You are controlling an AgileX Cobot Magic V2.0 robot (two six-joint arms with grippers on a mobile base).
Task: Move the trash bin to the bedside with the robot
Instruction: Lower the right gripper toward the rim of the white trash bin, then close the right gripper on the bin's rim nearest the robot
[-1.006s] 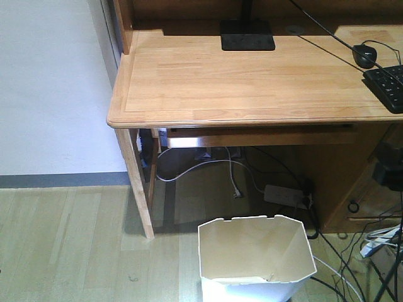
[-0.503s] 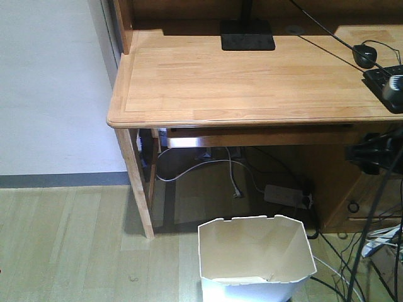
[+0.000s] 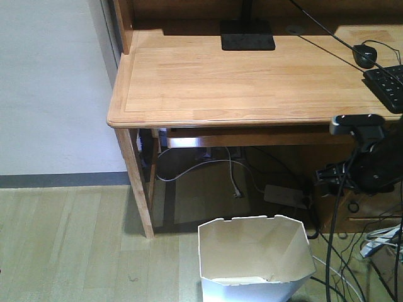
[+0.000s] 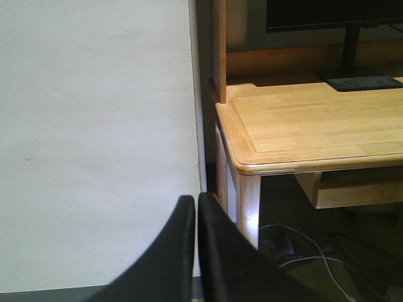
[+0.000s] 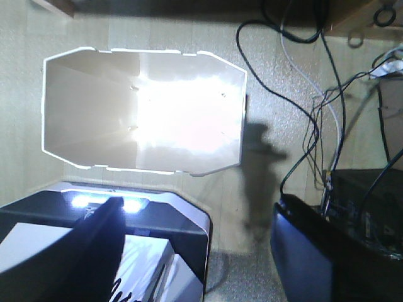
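Observation:
The white trash bin (image 3: 255, 251) stands on the wood floor in front of the desk, empty, with an angular rim. The right wrist view looks straight down into it (image 5: 141, 107). My right arm (image 3: 371, 167), black with a grey camera block (image 3: 357, 123), hangs to the right of the bin and above it, in front of the desk edge. My right gripper (image 5: 197, 204) is open and empty, its left finger (image 5: 101, 242) short of the bin's near rim. My left gripper (image 4: 192, 200) is shut and empty, pointing at the white wall. The bed is out of view.
A light wooden desk (image 3: 239, 82) holds a monitor base (image 3: 247, 34), a mouse (image 3: 364, 55) and a keyboard (image 3: 387, 85). Its leg (image 3: 137, 182) stands left of the bin. Cables and a power strip (image 3: 286, 195) lie under it; more cables (image 5: 315, 94) lie right of the bin.
My right arm has come in from the right edge and moved left and down, from desk height to beside and above the bin. The bin has not moved.

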